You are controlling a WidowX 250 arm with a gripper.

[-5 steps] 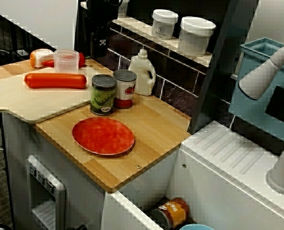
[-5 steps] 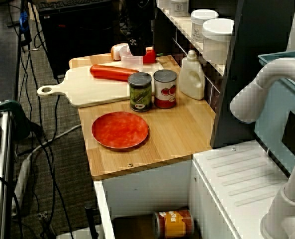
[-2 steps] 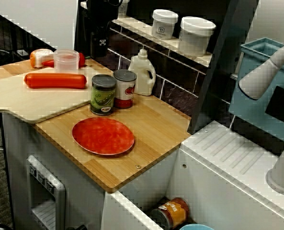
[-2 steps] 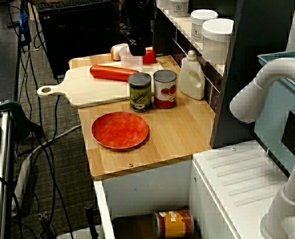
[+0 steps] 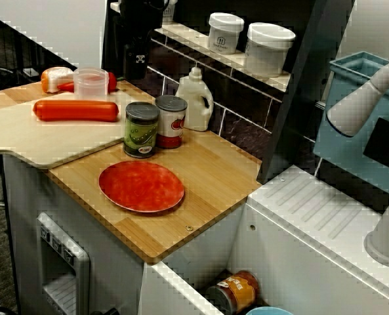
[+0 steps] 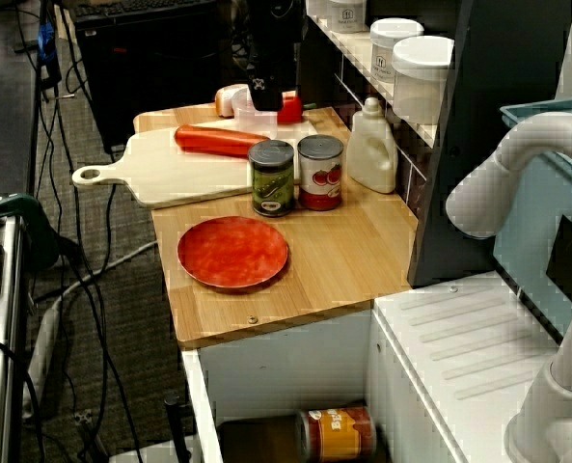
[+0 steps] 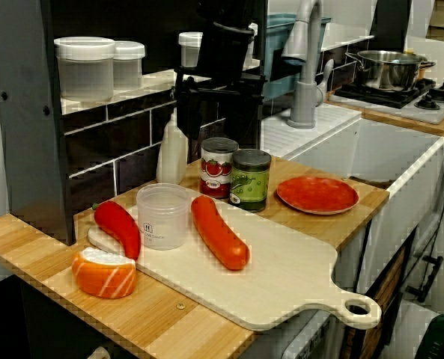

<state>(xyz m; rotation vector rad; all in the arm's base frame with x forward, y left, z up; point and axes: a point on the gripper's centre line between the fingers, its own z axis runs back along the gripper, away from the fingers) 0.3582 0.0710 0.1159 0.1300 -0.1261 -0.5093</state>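
Observation:
My black gripper (image 5: 139, 62) (image 6: 263, 92) (image 7: 214, 127) hangs at the back of the wooden counter, just in front of the dark shelf unit. Seen from the side, its fingers stand apart with nothing between them. Near it is a clear plastic cup (image 5: 90, 82) (image 6: 257, 118) (image 7: 162, 215), upright on the pale cutting board (image 5: 23, 141) (image 7: 296, 277), a little below and beside the fingertips. A long red sausage (image 5: 76, 109) (image 7: 219, 232) lies on the board next to the cup. A red pepper (image 7: 118, 226) and an orange salmon piece (image 7: 104, 271) lie beyond the cup.
A green can (image 5: 142, 128), a red tomato can (image 5: 171, 121) and a white bottle (image 5: 195, 98) stand close together by the backsplash. A red plate (image 5: 142, 186) lies on the counter. White jars (image 5: 269, 47) sit on the shelf. An orange can (image 5: 237, 292) lies in the sink beside a grey faucet (image 5: 365, 98).

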